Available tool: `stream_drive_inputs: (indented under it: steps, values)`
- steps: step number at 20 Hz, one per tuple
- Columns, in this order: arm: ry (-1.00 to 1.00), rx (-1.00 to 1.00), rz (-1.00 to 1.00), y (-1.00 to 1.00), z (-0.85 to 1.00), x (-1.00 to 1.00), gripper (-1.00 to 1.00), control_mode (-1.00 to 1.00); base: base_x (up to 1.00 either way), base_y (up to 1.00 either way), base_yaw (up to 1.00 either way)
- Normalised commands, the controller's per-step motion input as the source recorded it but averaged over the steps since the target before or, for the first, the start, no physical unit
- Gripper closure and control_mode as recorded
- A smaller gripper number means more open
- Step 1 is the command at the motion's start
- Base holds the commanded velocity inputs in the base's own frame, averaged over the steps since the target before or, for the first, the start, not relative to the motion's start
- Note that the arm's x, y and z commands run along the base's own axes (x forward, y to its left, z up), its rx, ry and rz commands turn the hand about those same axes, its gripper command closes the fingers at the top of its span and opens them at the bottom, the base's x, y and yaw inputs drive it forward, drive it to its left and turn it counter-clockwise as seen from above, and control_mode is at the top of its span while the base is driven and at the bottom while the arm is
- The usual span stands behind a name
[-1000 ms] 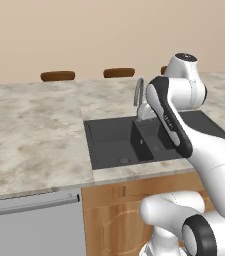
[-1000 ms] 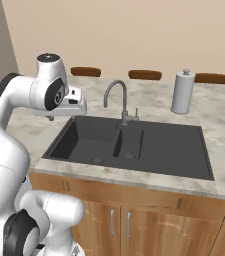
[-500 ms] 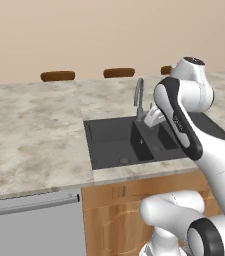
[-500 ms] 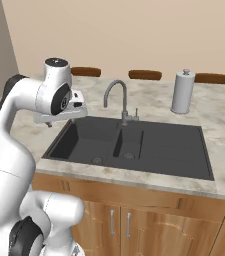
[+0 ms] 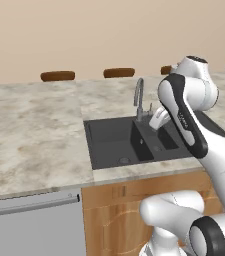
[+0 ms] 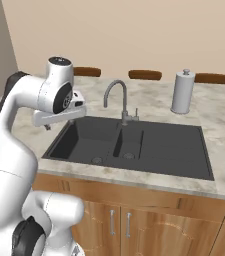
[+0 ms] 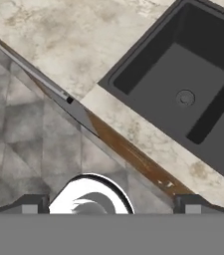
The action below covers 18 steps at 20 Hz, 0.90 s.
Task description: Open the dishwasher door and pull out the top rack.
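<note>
Arm up over sink
I see end effector (image 6: 48, 126) w/ fingers wide apart, holding nothing; dishwasher door (image 5: 34, 230) shut.

The dishwasher door (image 5: 31, 227) is a flat silver-grey panel standing upright and shut under the bench edge, left of the wooden cabinet fronts. Its long horizontal bar handle (image 5: 31, 204) runs across the top (seen edge-on from the hand view).

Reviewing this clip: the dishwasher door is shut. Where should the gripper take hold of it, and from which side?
Grip the long horizontal bar handle along the top of the dishwasher door, coming at it from the front, fingers above and below the bar. It stands off the flat panel, the only graspable part. The door sits left of the sink, below the counter.
</note>
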Motion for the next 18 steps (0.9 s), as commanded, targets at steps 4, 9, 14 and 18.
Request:
stream_drive_inputs:
  steps: [4, 9, 14, 18]
  values:
    - [0.08, 0.0, 0.16, 0.08, 0.0, -0.02, -1.0, -1.0, 0.0, 0.0, 0.0]
    - [0.01, 0.0, 0.23, 0.11, -0.01, 0.0, -1.0, -1.0, 0.0, 0.0, 0.0]
    - [0.0, 0.0, 0.05, 0.02, 0.0, 0.0, -1.0, 1.0, -0.22, 0.01, 0.19]
    - [0.0, 0.0, 0.0, 0.0, 0.0, 0.0, -1.0, 1.0, -0.4, 0.03, 0.25]
